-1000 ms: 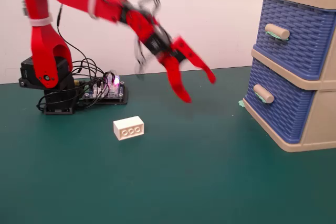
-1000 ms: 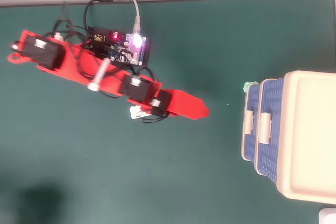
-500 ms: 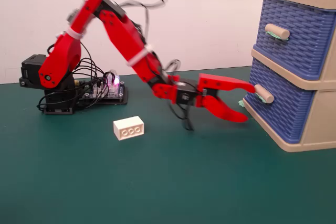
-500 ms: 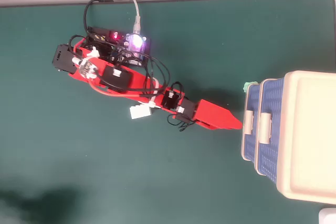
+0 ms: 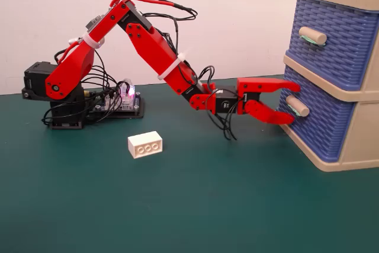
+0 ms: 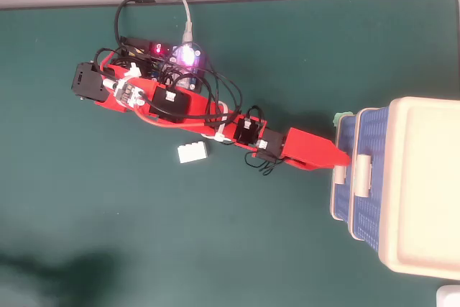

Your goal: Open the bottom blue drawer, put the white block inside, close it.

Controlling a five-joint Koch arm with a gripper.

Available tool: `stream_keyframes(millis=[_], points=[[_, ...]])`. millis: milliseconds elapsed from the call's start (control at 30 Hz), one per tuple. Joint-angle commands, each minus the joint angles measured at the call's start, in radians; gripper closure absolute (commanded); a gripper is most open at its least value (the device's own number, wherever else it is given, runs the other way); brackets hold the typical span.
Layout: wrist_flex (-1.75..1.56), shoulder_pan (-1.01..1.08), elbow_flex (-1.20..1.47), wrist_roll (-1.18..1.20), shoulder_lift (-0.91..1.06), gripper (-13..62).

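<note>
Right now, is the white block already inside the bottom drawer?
No, the white block lies on the green table near the arm's base, and the bottom blue drawer is shut.

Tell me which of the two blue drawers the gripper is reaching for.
The bottom blue drawer: the open gripper brackets its beige handle, one jaw above, one below. The upper drawer sits clear above.

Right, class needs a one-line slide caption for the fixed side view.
Red arm's open gripper brackets the bottom blue drawer's beige handle; the white block waits on the green mat.
</note>
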Motion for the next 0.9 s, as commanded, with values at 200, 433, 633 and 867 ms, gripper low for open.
stream_keyframes(millis=[200,433,633,867], points=[[0.077,-0.012,-0.103,0.031,0.009,31.9],[0.325,0.008,-0.109,0.147,0.021,57.5],[0.439,0.025,-0.106,0.255,0.077,57.5],[0.471,0.025,0.242,0.275,0.364,57.6]])
